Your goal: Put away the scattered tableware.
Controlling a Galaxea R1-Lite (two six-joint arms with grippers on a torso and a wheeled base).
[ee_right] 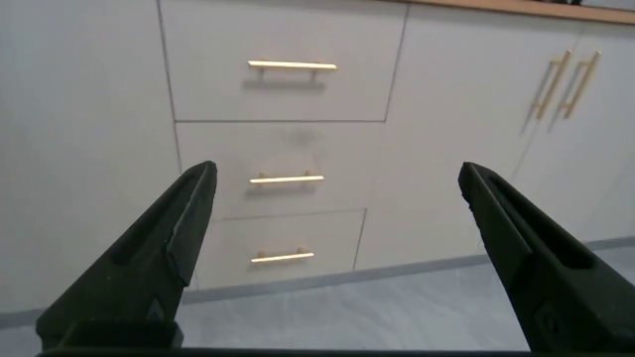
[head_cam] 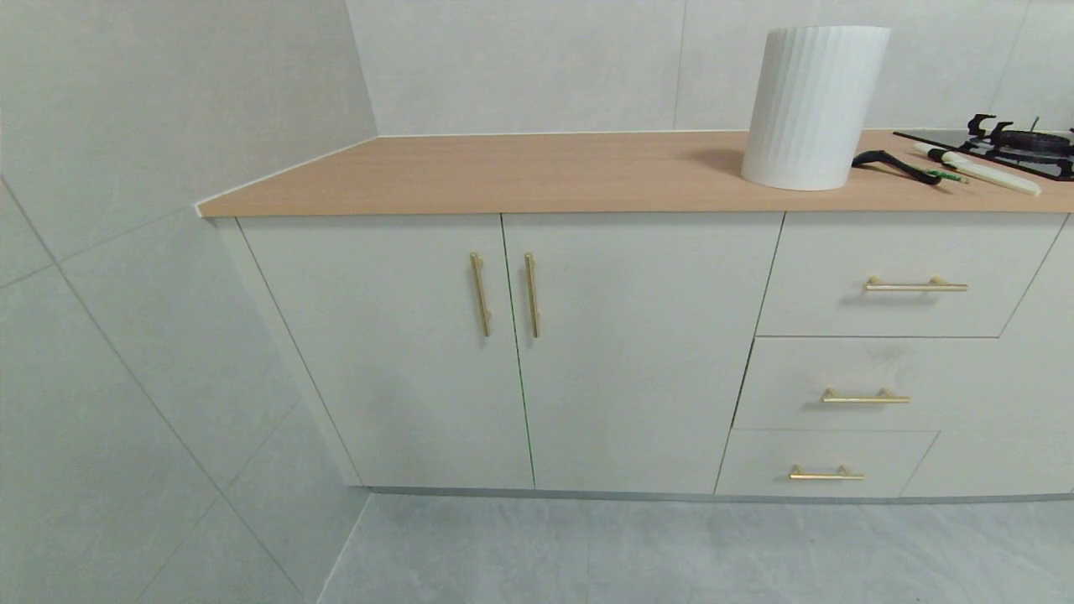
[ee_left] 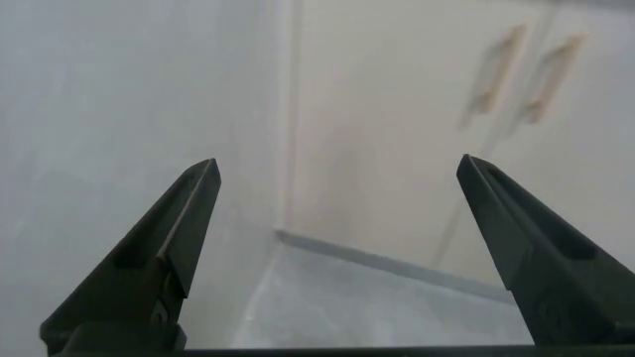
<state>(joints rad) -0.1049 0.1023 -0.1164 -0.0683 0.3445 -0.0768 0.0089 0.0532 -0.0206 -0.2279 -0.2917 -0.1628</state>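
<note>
On the wooden countertop (head_cam: 520, 172) stands a tall white ribbed container (head_cam: 812, 105). Just right of it lie a black-handled utensil (head_cam: 894, 162) and a long white utensil (head_cam: 982, 169), beside the black stove (head_cam: 1017, 143). My left gripper (ee_left: 337, 178) is open and empty, facing the cabinet's left end and the tiled wall at some distance. My right gripper (ee_right: 337, 183) is open and empty too, facing the stack of drawers (ee_right: 288, 129) at some distance.
Two cabinet doors with vertical gold handles (head_cam: 506, 294) fill the unit's left half. Three drawers with horizontal gold handles (head_cam: 914, 285) sit on the right. A tiled wall (head_cam: 126, 319) closes off the left side. Grey floor (head_cam: 671, 549) stretches in front.
</note>
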